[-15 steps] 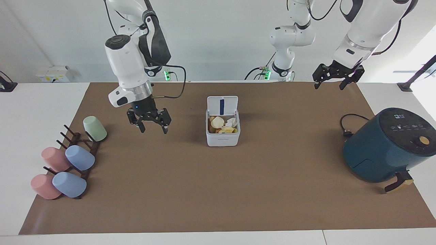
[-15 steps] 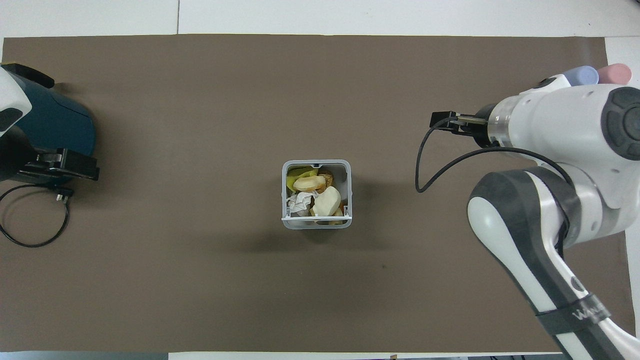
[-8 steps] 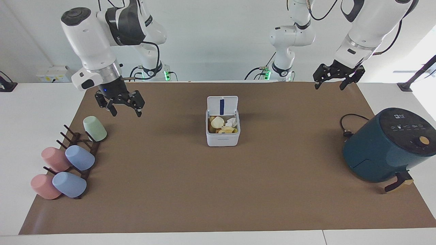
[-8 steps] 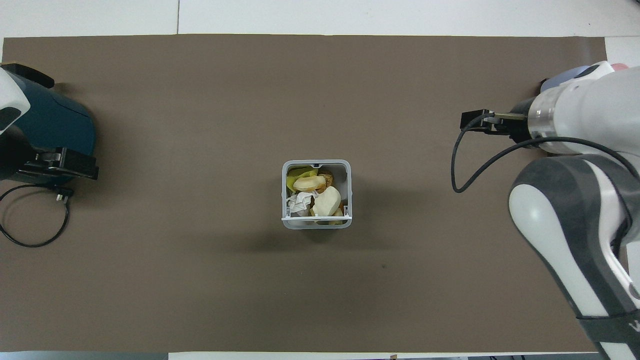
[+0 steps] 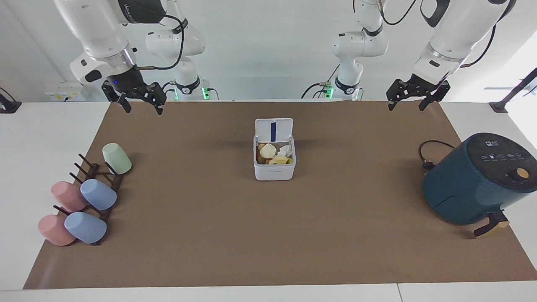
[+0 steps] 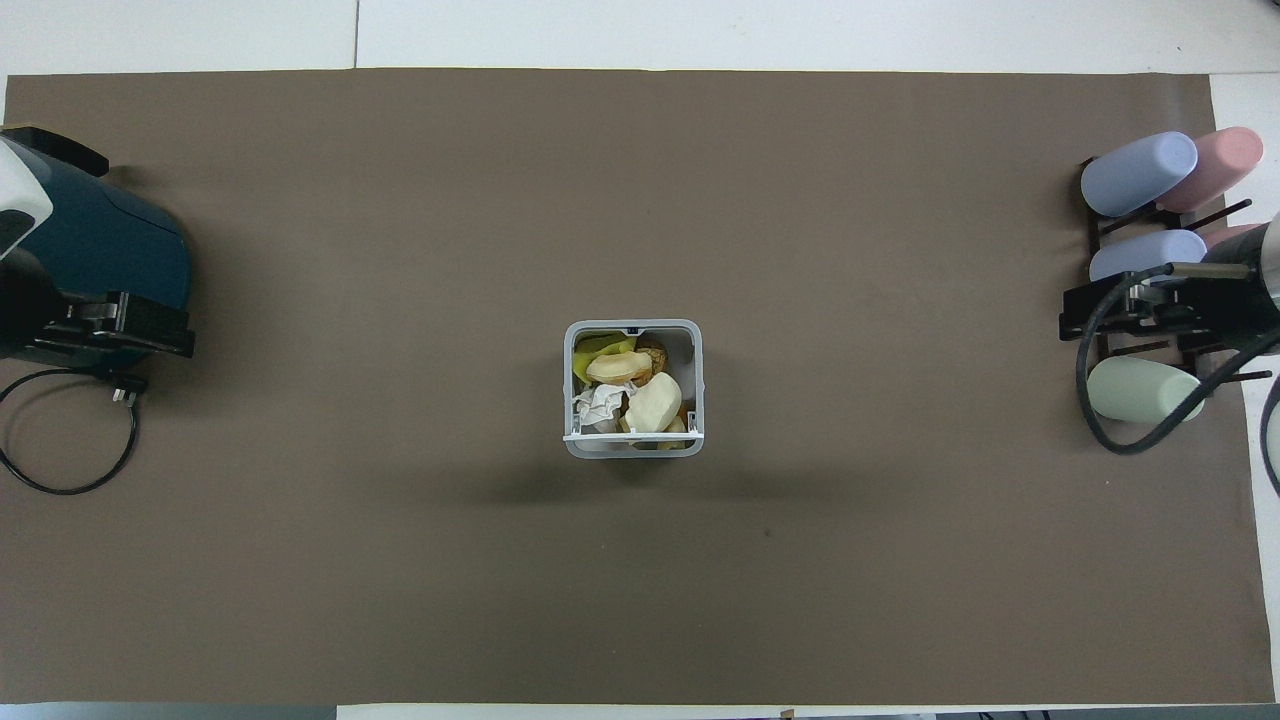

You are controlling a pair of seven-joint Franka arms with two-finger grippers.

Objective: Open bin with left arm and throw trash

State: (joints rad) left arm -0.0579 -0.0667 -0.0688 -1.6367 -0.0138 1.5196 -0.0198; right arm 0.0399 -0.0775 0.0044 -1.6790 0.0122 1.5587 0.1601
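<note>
Overall, a white desk covered by a brown mat is seen from across the room, with two robot arms standing along its robots' edge.

Starting at the right arm's end of the desk, a dark wooden rack holds five cups on their sides: one pale green, two pink and two blue. Above the mat at this end hangs the right end effector, raised in the air with its black fingers spread apart and nothing between them.

Midway along the mat sits the bin, a small white box with rounded corners. Its lid stands upright, hinged on the side nearer the robots, so the bin is open. Inside lies the trash, pale yellow-cream lumps piled together with a crumpled white scrap; from overhead the pile nearly fills the bin.

Toward the left arm's end, the left end effector hangs over the mat, its fingers also spread and empty. A dark-teal air fryer stands on the mat farther from the robots, its black cable coiled beside it.
</note>
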